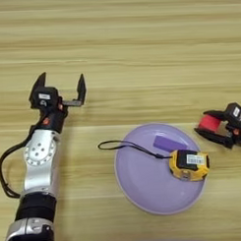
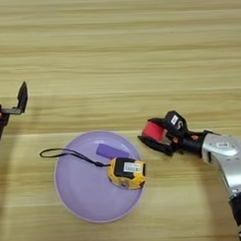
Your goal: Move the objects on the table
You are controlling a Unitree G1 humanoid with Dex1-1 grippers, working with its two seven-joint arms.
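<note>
A round lilac plate lies on the table near the front. On it rest a flat purple block and a yellow-and-black tape measure, whose black cord trails left over the rim. Just right of the plate, my right gripper is shut on a red object, low over the wood. My left gripper stands open at the left, well apart from the plate, holding nothing.
Bare wood planks stretch across the whole far half of the table. My left arm runs down the left side with a black cable looped beside it.
</note>
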